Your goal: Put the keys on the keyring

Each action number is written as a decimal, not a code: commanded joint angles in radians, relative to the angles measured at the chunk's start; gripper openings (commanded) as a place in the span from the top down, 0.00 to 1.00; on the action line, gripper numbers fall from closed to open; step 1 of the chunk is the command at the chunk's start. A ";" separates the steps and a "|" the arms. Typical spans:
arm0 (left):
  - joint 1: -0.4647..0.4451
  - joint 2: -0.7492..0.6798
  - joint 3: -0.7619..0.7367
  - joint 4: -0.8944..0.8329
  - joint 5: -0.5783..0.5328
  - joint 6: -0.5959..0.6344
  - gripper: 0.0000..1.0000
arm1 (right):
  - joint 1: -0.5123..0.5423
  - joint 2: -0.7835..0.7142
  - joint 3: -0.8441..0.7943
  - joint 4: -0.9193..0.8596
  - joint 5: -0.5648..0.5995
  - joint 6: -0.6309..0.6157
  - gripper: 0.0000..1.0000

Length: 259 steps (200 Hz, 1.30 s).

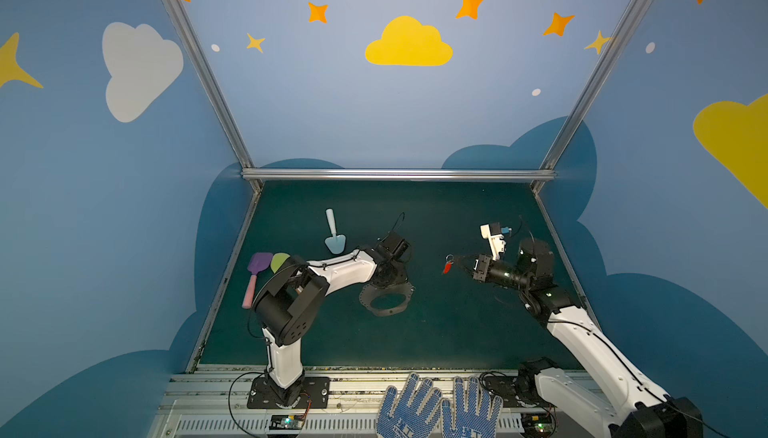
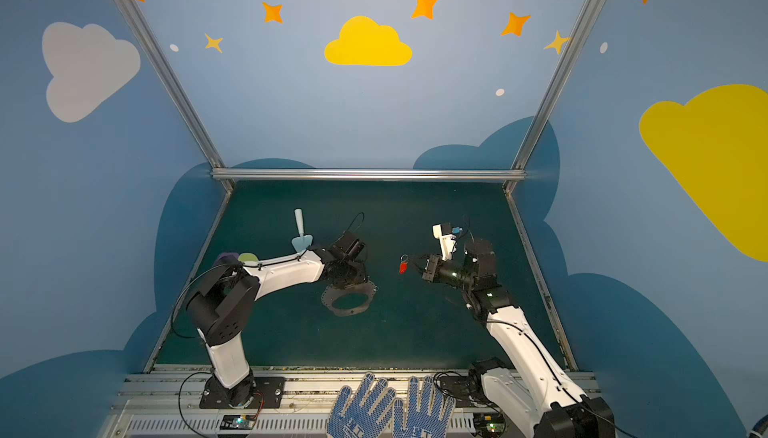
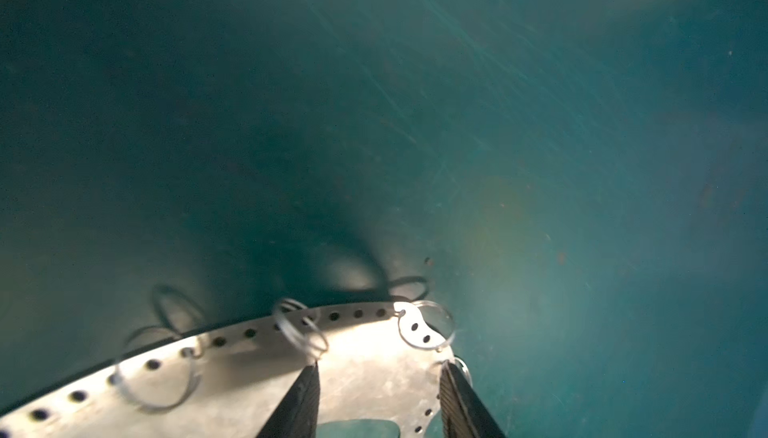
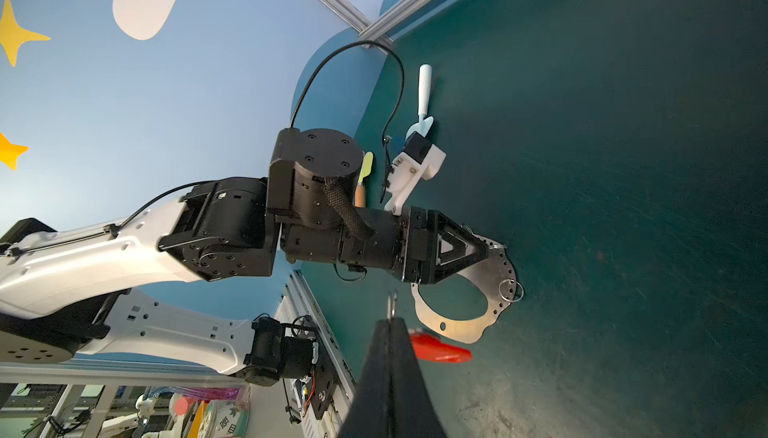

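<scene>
The keyring [image 1: 386, 299] is a flat grey plate with a large hole, a rim of tiny holes and small wire rings [image 3: 428, 326], lying left of the mat's centre in both top views [image 2: 348, 301]. My left gripper [image 3: 378, 367] points down onto it. Its fingers [image 3: 301, 398] stand apart across the plate's band, one at the outer edge. The key [image 1: 447, 267] has a red head [image 4: 440, 348] and dangles from a silver ring [image 4: 392, 305]. My right gripper [image 4: 390, 321] is shut on that ring. It hovers right of the plate [image 4: 457, 328], apart from it.
A light blue toy shovel [image 1: 333, 232] lies behind the left arm. A purple shovel [image 1: 255, 278] and a green one [image 1: 279, 261] lie by the left wall. Blue dotted gloves [image 1: 436, 411] rest on the front rail. Aluminium rails border the green mat [image 1: 457, 332].
</scene>
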 commanded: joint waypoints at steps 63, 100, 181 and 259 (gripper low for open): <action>0.032 0.048 0.095 -0.132 -0.106 -0.002 0.59 | -0.005 -0.028 -0.009 0.012 0.002 0.010 1.00; 0.050 0.072 0.105 -0.138 -0.088 0.001 0.70 | -0.004 -0.032 -0.003 0.009 -0.001 0.008 1.00; 0.070 0.062 0.109 -0.129 -0.042 0.008 0.95 | -0.008 -0.005 0.010 0.030 -0.009 0.014 1.00; 0.050 0.138 0.231 -0.115 0.066 0.044 0.96 | -0.007 -0.014 0.000 0.020 0.006 0.014 1.00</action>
